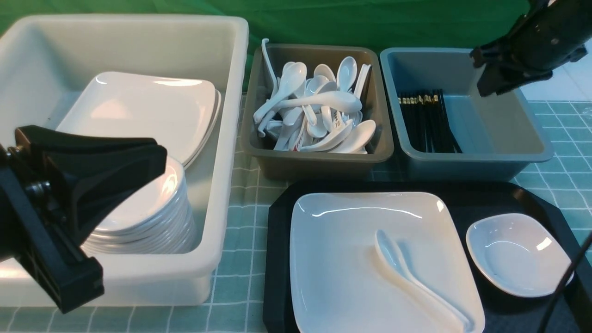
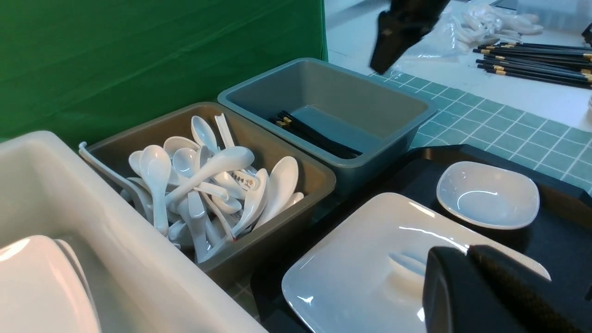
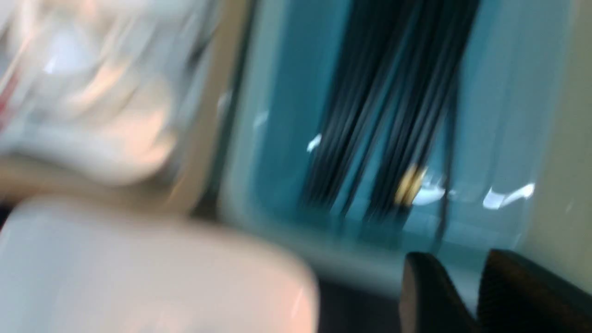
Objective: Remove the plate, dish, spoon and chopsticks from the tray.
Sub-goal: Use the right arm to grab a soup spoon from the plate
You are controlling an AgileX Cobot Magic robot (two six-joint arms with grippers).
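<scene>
Because the ceramic spoon (image 1: 393, 259) rests on the square plate (image 1: 337, 240) near the tray's left edge (image 1: 274, 259), with the shallow dish (image 1: 513, 249) toward its far right corner, my left gripper (image 2: 462, 252), empty and pinched closed, and my slightly parted right gripper (image 3: 455, 259) probably hang clear to free it first.

And there's the table (image 1: 247, 222), green with a pale grid! The white tub (image 1: 226, 185) sits at its left, the brown bin (image 1: 323, 159) and the blue bin (image 1: 476, 159) stand side by side, and just in front of those two bins lies the black tray (image 1: 280, 259)!
</scene>
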